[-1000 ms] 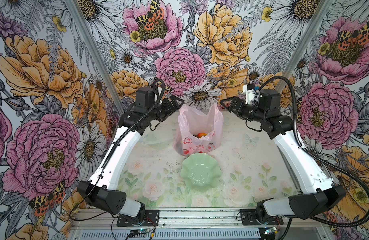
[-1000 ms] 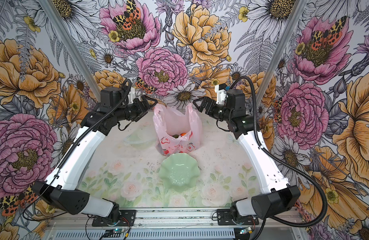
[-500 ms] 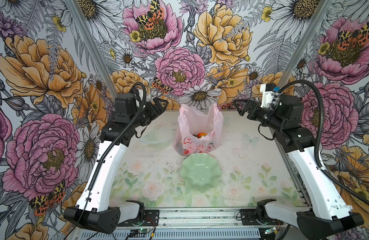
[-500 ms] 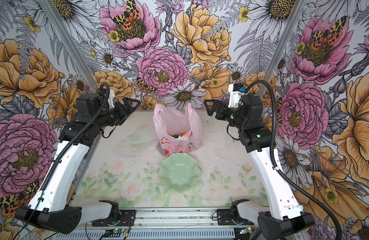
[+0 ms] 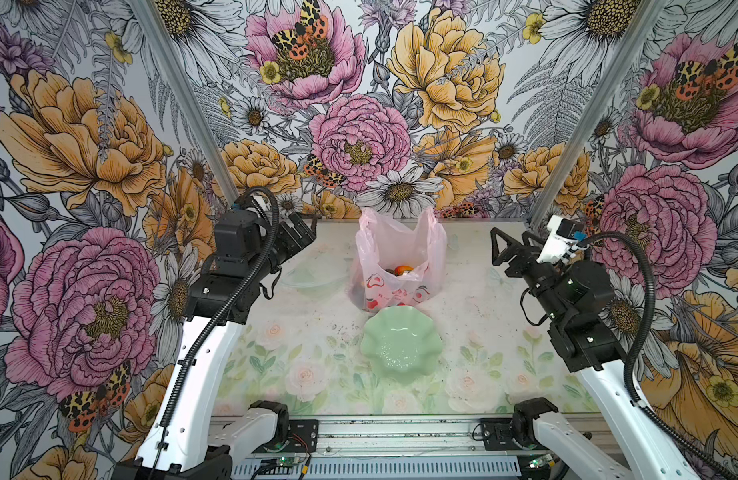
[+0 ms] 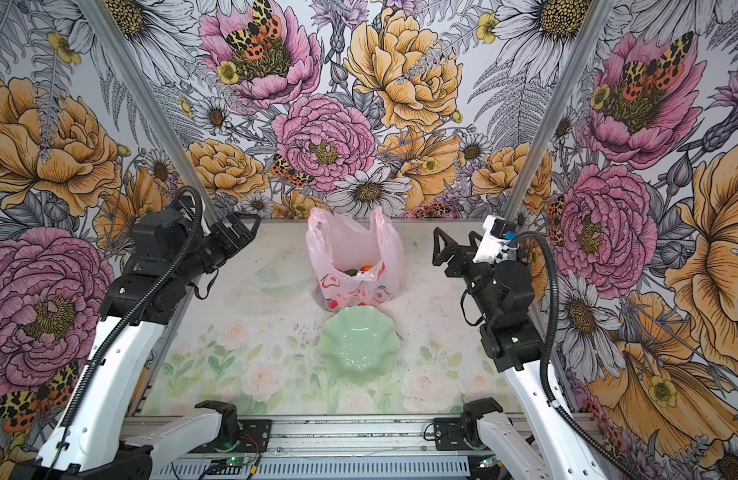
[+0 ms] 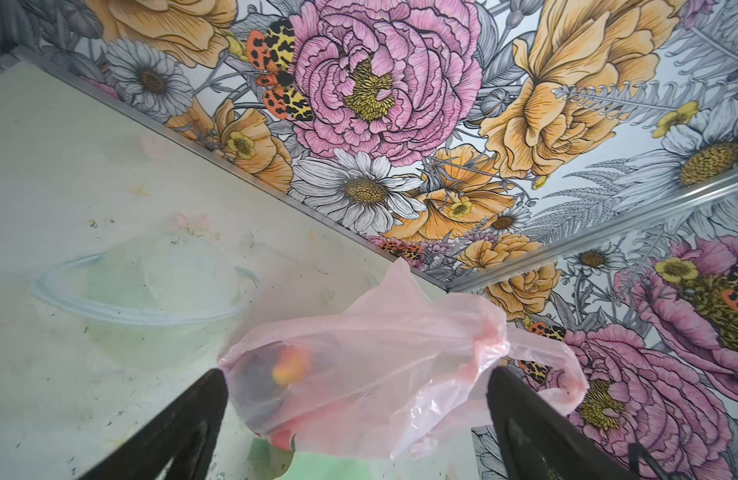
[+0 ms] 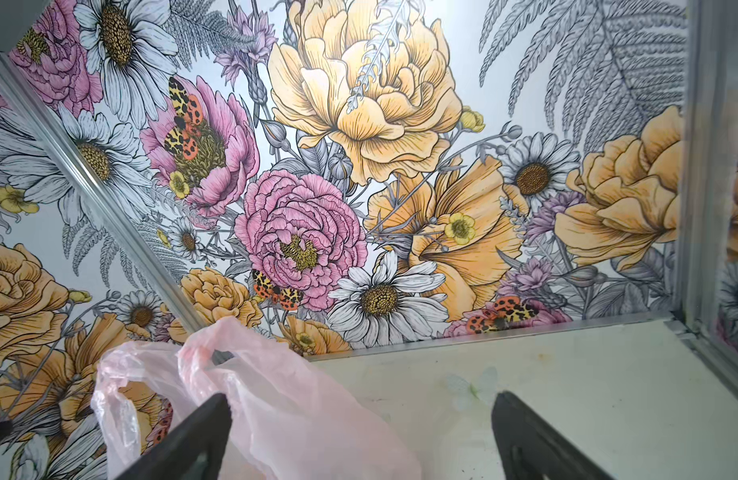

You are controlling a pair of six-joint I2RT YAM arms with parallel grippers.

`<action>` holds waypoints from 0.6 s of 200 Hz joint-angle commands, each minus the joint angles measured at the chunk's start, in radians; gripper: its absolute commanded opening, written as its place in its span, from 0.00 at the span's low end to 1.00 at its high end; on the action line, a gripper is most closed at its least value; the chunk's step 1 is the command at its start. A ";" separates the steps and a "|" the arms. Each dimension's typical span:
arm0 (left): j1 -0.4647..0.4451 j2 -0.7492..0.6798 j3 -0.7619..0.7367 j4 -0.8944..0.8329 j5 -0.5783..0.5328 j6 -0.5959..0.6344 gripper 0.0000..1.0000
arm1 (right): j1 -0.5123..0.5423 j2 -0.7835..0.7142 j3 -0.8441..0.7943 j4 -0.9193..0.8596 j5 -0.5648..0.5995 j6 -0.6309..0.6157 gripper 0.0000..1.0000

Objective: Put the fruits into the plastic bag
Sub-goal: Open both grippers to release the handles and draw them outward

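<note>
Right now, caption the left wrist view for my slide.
Open left gripper faces the pink plastic bag of fruits, a clear bowl beside it on the table.

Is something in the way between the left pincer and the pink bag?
Nothing visible blocks it. The left pincer hangs open beside the bag; only a clear bowl lies low on the table between them.

Fruits [image 5: 401,270] mostly hidden inside plastic bag [image 5: 383,293]; count unclear.
</note>
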 commanded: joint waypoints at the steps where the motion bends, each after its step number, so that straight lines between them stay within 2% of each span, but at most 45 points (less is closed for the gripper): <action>1: 0.001 -0.063 -0.059 0.030 -0.140 0.035 0.99 | -0.003 -0.034 -0.034 0.145 0.123 -0.060 0.99; 19: -0.002 -0.137 -0.153 0.092 -0.215 0.046 0.99 | -0.004 -0.046 -0.066 0.138 0.142 -0.110 0.99; 51: -0.005 -0.317 -0.378 0.266 -0.348 0.103 0.99 | -0.009 -0.056 -0.140 0.138 0.199 -0.111 0.99; 78: -0.005 -0.414 -0.497 0.320 -0.393 0.184 0.99 | -0.019 -0.058 -0.211 0.153 0.221 -0.110 1.00; 120: -0.005 -0.468 -0.618 0.340 -0.436 0.269 0.99 | -0.055 -0.032 -0.335 0.205 0.239 -0.128 1.00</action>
